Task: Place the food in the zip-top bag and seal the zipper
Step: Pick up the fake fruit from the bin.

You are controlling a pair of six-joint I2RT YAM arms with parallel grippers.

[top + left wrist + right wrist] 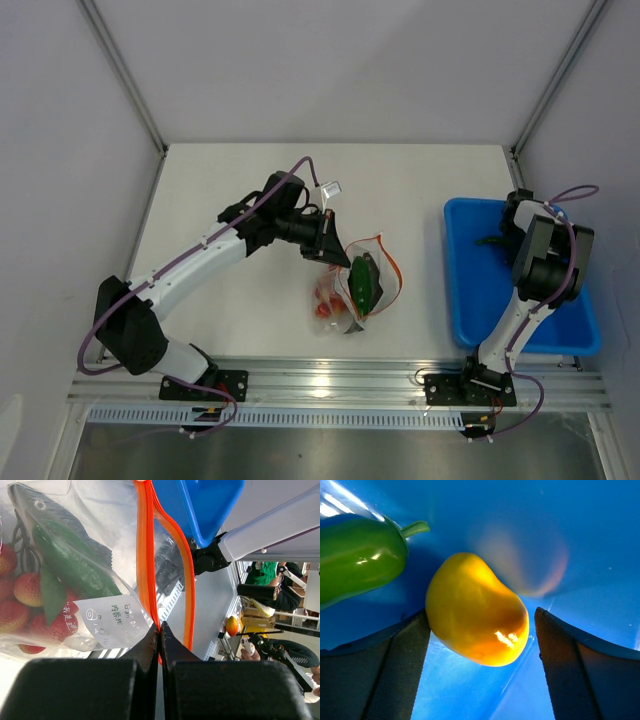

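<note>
The clear zip-top bag lies mid-table, and my left gripper holds its mouth up. In the left wrist view that gripper is shut on the orange-red zipper. Inside the bag are red lychees with green leaves and a long dark green vegetable. My right gripper reaches down into the blue bin. There it stands open around the yellow-orange mango. The left finger touches the mango and the right finger stands apart. A green pepper lies beside it.
The blue bin stands at the table's right side, close to the right arm's base. A white label with printed characters is on the bag. A small white object sits by the left wrist.
</note>
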